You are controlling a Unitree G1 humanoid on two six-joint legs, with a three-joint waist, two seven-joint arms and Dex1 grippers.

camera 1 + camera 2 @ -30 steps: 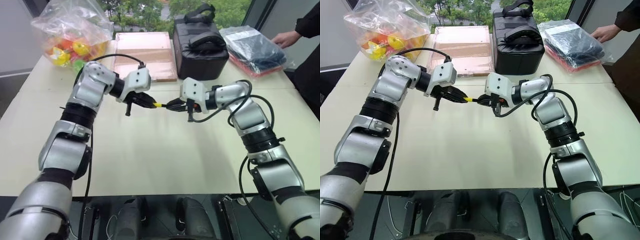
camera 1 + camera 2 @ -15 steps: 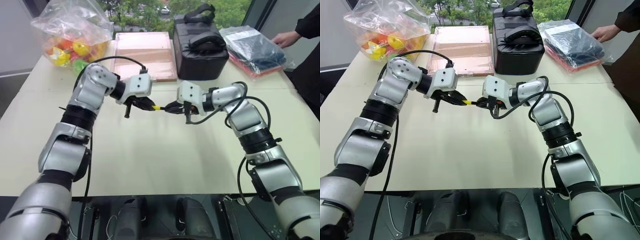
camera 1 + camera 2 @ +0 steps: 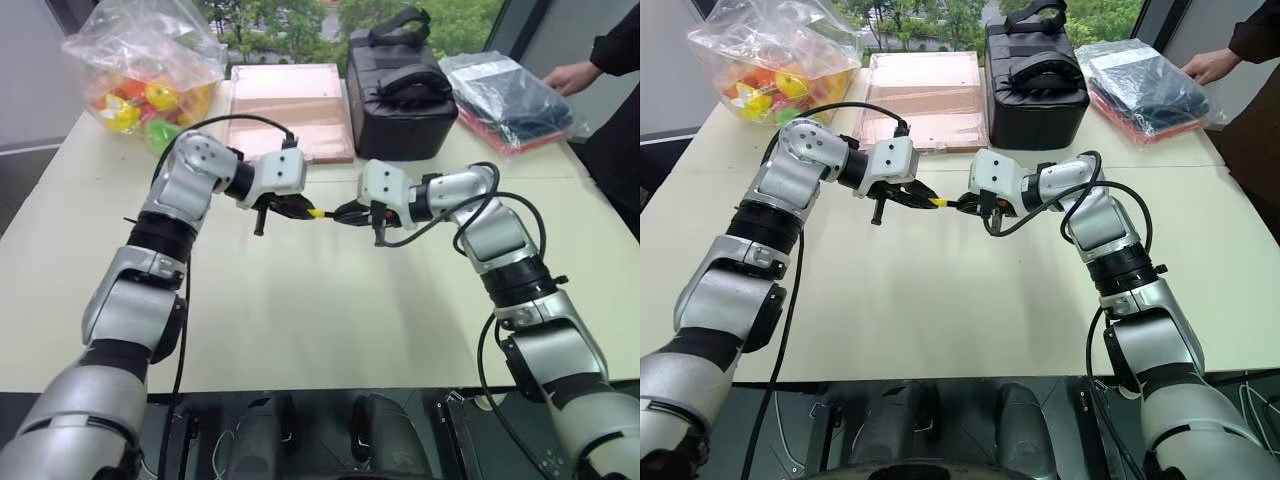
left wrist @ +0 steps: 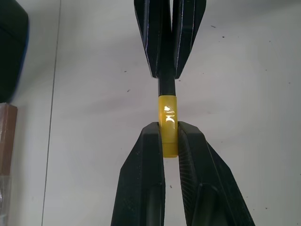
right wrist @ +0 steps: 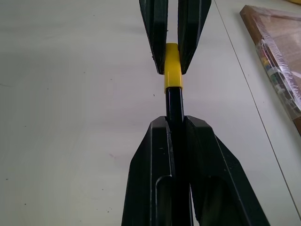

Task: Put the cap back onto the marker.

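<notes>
Beige table (image 3: 300,320) under a window, with a bag of balls (image 3: 140,70) at 11 o'clock, a board (image 3: 288,100) and black case (image 3: 400,85) at 12. Above mid-table the left gripper (image 4: 170,136) is clenched on the cap (image 4: 168,125) and the right gripper (image 5: 174,129) on the marker (image 5: 174,106), tips facing. Cap looks already over the marker's end. Risk, as I judge it: pushing off-axis could jam or tilt the cap, or either piece could slide in its jaws, leaving it half seated

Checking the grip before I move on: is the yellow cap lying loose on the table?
No, the left gripper holds the cap above the table.
</notes>
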